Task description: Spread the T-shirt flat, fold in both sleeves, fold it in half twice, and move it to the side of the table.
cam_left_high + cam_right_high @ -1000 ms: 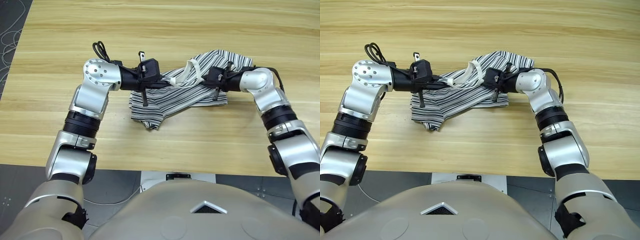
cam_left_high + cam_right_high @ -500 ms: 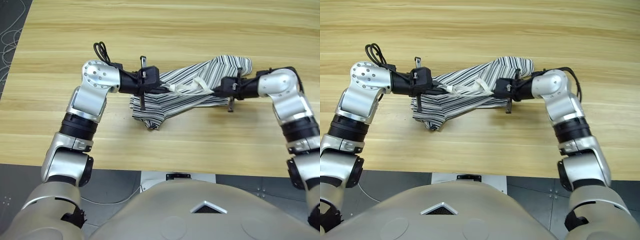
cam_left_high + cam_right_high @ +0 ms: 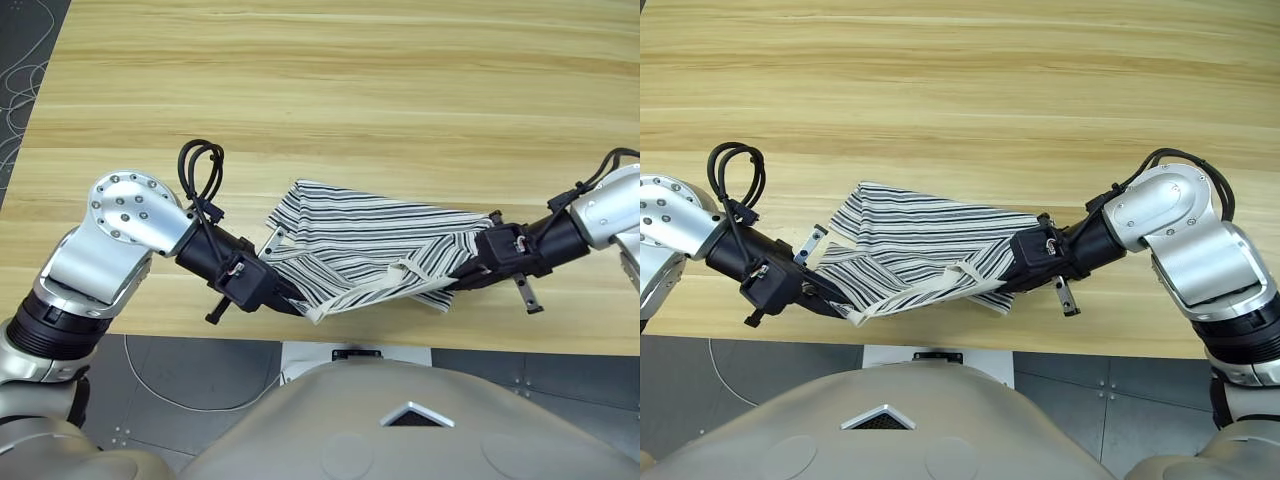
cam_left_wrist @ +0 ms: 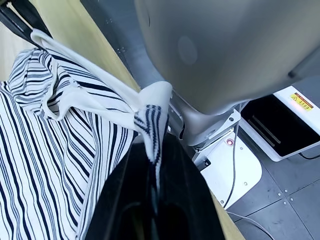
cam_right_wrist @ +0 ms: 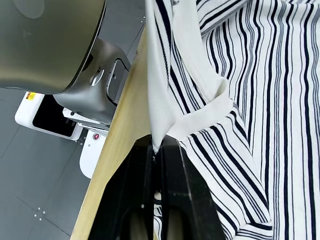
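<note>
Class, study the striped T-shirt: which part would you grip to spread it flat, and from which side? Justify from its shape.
Probably the white ribbed band of the T-shirt, near its two ends, coming from left and right at the near edge of the table. It is a thin edge; the left gripper and right gripper pinch there.

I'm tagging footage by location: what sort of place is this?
Likely a robotics lab, not a home: light wooden worktable, dark grey tiled floor with loose thin cables, white equipment box under the table.
</note>
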`<control>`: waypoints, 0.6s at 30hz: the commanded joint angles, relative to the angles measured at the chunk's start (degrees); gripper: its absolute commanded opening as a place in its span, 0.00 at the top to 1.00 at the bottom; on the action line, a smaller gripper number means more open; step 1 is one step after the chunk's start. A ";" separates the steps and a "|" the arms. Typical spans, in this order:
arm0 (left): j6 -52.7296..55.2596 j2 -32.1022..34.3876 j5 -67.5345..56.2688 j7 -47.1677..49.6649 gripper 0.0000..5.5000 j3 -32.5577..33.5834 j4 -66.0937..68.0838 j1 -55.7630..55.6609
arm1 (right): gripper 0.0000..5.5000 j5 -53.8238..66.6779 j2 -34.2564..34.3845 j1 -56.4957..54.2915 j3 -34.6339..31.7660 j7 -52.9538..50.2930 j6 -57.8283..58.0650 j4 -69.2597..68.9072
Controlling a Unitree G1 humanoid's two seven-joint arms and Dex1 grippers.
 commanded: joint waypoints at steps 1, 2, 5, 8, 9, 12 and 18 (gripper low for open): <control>1.00 -3.94 4.58 5.24 0.98 0.76 5.36 -5.31 | 0.98 -3.58 4.87 -5.38 0.38 -7.26 -0.96 5.75; 0.95 -6.12 5.71 7.64 0.98 1.03 7.36 -7.12 | 0.98 -4.58 7.69 -7.64 0.21 -10.44 -1.34 8.30; 2.96 -13.90 13.57 19.94 0.98 0.90 18.60 -14.84 | 0.98 -8.10 15.85 -14.18 -0.18 -20.25 -2.87 16.63; 5.20 -21.12 21.78 33.53 0.98 1.01 34.62 -23.32 | 0.98 -11.96 21.22 -18.21 0.25 -27.57 -6.51 23.79; 4.43 -22.76 23.29 36.36 0.98 1.32 38.84 -25.43 | 0.98 -13.38 22.67 -19.51 0.48 -29.82 -7.99 26.57; 0.30 -26.98 26.49 43.10 0.98 2.28 50.11 -30.93 | 0.98 -18.70 26.57 -23.21 1.72 -36.72 -13.39 35.92; -13.43 -33.90 37.66 60.82 0.98 -0.27 77.80 -42.92 | 0.98 -33.70 32.04 -30.78 7.29 -54.30 -28.16 55.69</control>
